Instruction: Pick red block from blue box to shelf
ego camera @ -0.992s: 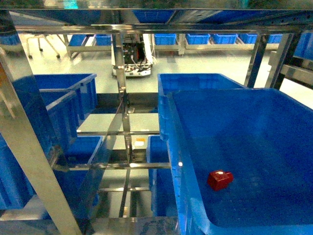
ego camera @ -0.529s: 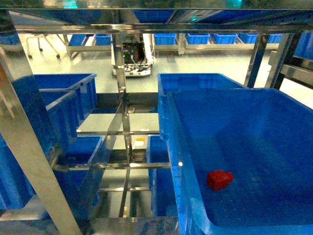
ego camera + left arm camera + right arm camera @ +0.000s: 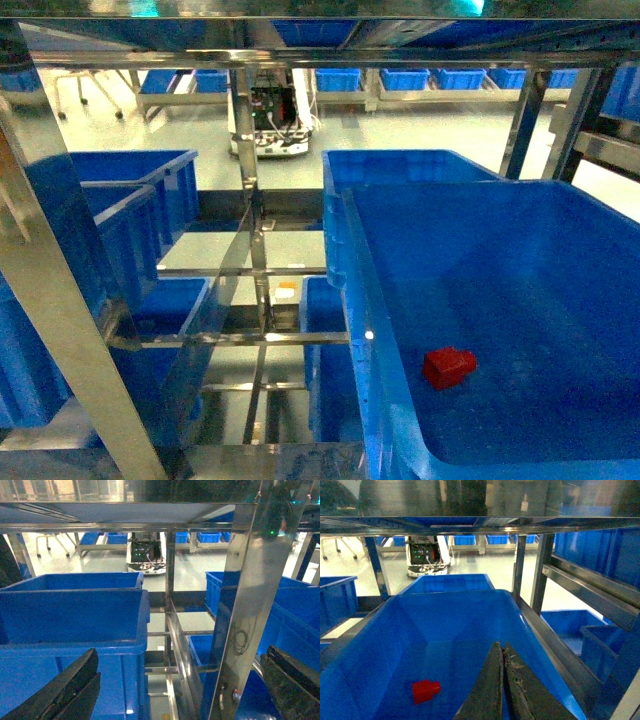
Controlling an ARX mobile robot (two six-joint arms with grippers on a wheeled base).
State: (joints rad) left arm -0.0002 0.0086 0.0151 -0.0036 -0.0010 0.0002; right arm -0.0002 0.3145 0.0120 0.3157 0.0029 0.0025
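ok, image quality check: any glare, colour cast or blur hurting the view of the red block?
Head view: no strong colour cast, a glare spot on the blue box rim, red block soft-edged but distinct. Right wrist view: block clear, shut right claw blurred up close. Left wrist view: mirror-like reflections on the shelf upright; block not visible.

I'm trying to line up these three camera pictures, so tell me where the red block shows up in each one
Head: the red block lies on the floor of the blue box, lower right.
Left wrist: not in view.
Right wrist: the block sits lower left in the box, left of the right gripper.
Shared landmark: the wheeled robot on the floor behind the shelf, upper middle-left in all three views.
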